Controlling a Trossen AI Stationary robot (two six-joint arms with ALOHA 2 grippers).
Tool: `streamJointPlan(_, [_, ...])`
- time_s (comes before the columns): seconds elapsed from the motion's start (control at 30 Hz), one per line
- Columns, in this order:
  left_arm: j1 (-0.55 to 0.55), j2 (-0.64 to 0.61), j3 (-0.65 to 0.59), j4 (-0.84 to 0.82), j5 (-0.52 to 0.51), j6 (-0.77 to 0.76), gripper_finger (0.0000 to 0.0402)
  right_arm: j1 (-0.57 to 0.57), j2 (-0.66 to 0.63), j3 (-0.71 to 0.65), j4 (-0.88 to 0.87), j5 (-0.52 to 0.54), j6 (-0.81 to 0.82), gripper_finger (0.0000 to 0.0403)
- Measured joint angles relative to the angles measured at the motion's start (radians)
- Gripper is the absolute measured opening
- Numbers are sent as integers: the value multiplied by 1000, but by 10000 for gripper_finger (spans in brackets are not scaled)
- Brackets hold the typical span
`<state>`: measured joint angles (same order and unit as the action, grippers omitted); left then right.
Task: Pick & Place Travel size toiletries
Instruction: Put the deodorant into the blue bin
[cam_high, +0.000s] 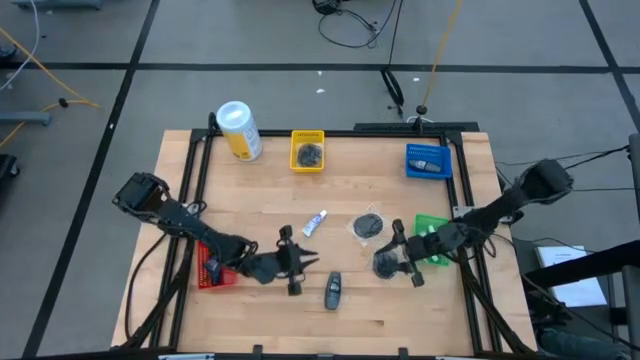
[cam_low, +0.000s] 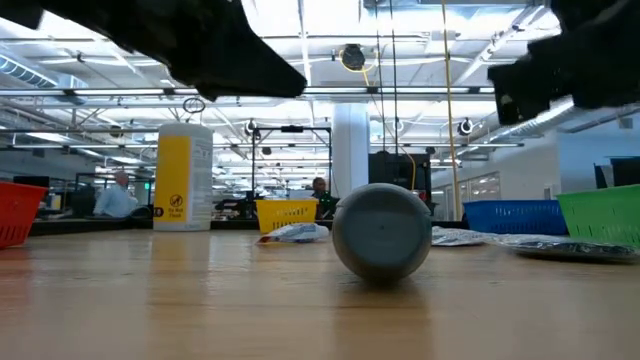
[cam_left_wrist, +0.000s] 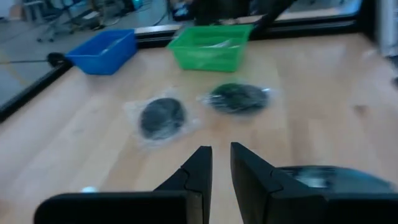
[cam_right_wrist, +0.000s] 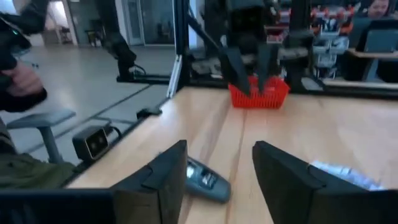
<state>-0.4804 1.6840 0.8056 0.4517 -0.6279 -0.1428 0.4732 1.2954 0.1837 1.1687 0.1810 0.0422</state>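
Left gripper (cam_high: 300, 262), jaws narrow and empty, hovers beside the dark oblong plastic pack (cam_high: 333, 290) near the desk's front edge; right gripper (cam_high: 400, 255), jaws wide, by the green plastic tray (cam_high: 436, 224).

Along the far edge of the light wooden table (cam_high: 260, 320), from left to right, stand the tall yellow canister with white lid (cam_high: 238, 130), the small yellow plastic tray (cam_high: 308, 151) and the small blue plastic tray (cam_high: 428, 161). The small red plastic tray (cam_high: 208, 268) lies near the left edge, the small green plastic tray (cam_high: 433, 237) near the right edge. Between them lie the slim white tube with blue end (cam_high: 315, 223), the dark grey round flat disc in clear wrap (cam_high: 368, 225), and, nearer the front edge, the small dark oblong pack (cam_high: 333, 291).
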Motion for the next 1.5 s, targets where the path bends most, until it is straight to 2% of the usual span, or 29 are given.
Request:
streamJointPlan(0.1, [-37,0,0,15,3,-34,60,0,122,16,50,1,20,194])
streamJointPlan(0.27, [-61,0,0,22,9,-68,60,-2,296,134,53,1,23,239])
streamJointPlan(0.4, [-47,0,0,16,72,-124,61,-15,396,235,-25,-2,24,272])
streamJointPlan(0.63, [-15,0,0,-43,219,-148,60,-35,503,401,-317,-60,13,315])
streamJointPlan(0.87, [5,0,1,-97,236,-106,60,-19,579,505,-340,-81,-112,325])
streamJointPlan(1.0, [1,0,1,-200,277,-166,60,-43,594,555,-358,-83,-181,323])
streamJointPlan(1.07, [1,0,1,-256,332,-222,60,-68,601,577,-359,-128,-210,323])
streamJointPlan(1.23, [15,7,1,-304,457,-251,60,-144,601,645,-418,-349,-212,323])
streamJointPlan(1.37, [36,7,1,-299,468,-231,60,-178,626,684,-462,-469,-195,323])
streamJointPlan(1.5, [56,7,1,-299,463,-195,60,-179,688,711,-449,-506,-202,322])
